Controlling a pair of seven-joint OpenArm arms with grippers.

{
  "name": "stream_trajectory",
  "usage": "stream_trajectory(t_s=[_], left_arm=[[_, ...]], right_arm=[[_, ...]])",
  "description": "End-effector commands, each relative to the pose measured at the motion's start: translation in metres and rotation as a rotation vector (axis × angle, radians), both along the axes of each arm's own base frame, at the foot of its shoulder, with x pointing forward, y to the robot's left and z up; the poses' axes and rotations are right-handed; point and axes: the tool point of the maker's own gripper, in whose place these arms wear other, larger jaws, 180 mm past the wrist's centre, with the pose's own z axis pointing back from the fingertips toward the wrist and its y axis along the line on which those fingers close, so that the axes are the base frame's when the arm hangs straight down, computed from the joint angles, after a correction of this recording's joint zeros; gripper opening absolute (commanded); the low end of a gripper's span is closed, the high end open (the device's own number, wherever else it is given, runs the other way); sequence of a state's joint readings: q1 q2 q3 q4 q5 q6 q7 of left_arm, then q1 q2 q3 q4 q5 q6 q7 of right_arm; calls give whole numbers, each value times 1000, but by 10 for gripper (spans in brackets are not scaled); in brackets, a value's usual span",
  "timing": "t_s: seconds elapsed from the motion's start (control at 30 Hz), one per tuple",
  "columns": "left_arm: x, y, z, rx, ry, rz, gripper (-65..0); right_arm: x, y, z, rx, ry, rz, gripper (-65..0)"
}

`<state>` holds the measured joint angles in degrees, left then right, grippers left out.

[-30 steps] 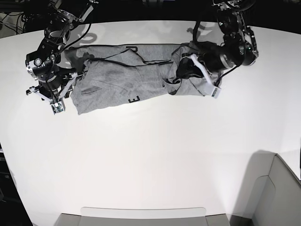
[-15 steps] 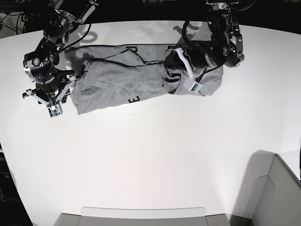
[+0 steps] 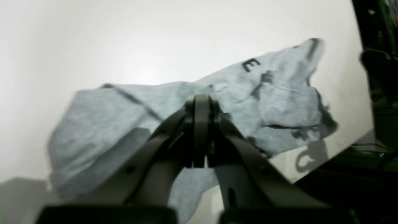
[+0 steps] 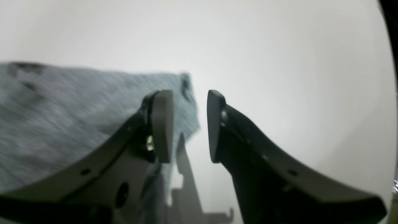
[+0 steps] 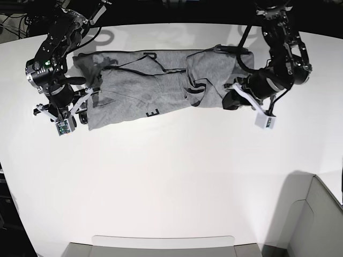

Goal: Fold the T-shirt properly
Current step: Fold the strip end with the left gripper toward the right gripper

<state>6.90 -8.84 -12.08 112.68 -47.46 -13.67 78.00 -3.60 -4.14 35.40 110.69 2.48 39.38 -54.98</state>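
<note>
Most of the white tabletop [image 5: 171,182] is bare, the grey T-shirt [image 5: 155,88] is laid near its far edge, only partly folded and bunched, with neat folds left to be made, while the left gripper [image 3: 200,107] jaws are pressed together and the right gripper [image 4: 189,124] jaws are held apart beside a corner.
</note>
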Motion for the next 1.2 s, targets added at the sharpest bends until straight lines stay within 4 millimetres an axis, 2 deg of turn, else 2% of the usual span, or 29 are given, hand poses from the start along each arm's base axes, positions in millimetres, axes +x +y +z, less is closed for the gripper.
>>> stream_trajectory(t_s=[0.0,0.2,0.4,0.47,0.63,0.77,0.83,1.07,1.17], left_arm=[[-1,4,4,-5,0,14,-650],[-10,19,-8,2,46,97,-650],[-14,22,-12,1,40,122,-650],[-14,22,-13,1,42,123,-650],[-14,21,-13,-1,42,120,-650],[-17,12,-16,0,54,85,-650],[-20,3,-21,-5,70,53,-650],[-25,-15,-28,-21,93,1,-650],[-24,-14,-28,-20,93,6,-650]], right_arm=[[6,5,14,17,-57,26,-461],[1,24,15,132,-66,75,-461],[-14,24,16,232,13,152,-461],[-20,20,20,315,11,147,-461],[-34,-18,15,462,22,61,-461],[-45,-54,-4,559,45,-45,-461],[-55,-61,-23,596,96,-84,-461],[-67,-59,-60,706,194,-129,-461],[-65,-46,-73,751,240,-108,-461]])
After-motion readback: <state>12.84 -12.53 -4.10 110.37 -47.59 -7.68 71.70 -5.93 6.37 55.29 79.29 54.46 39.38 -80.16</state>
